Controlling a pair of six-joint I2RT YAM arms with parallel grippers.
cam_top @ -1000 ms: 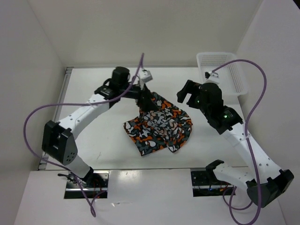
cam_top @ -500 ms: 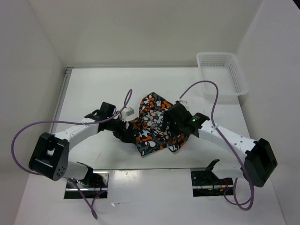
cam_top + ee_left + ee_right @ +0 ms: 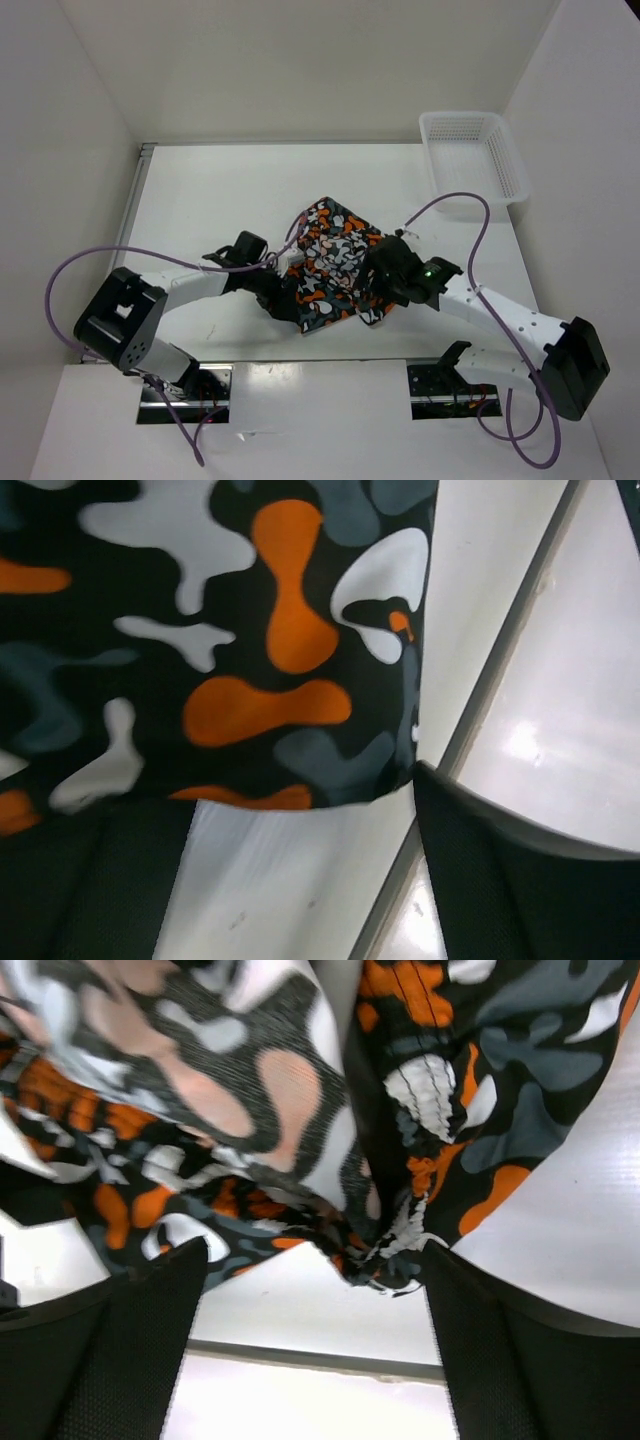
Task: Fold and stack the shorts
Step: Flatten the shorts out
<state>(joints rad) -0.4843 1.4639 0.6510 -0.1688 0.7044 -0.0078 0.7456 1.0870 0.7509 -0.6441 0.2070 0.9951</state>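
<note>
The shorts [image 3: 335, 262], camouflage fabric in orange, grey, black and white, lie crumpled at the middle of the white table [image 3: 200, 200]. My left gripper [image 3: 290, 298] sits low at their near left corner. In the left wrist view the shorts' hem [image 3: 250, 660] lies just past the open left gripper [image 3: 300, 880], and bare table shows between the fingers. My right gripper [image 3: 377, 290] is at the near right corner. It is open [image 3: 315, 1345], and a bunched corner of the shorts [image 3: 385, 1250] hangs just inside the tips of its fingers [image 3: 520, 1360].
A white mesh basket [image 3: 475, 160] stands at the back right of the table. A grey seam [image 3: 480, 710] marks the table's near edge, right beside both grippers. Purple cables [image 3: 450, 200] loop above both arms.
Both arms have swung from the far side of the shorts down to their near corners. The shorts still lie as they did a second ago.
</note>
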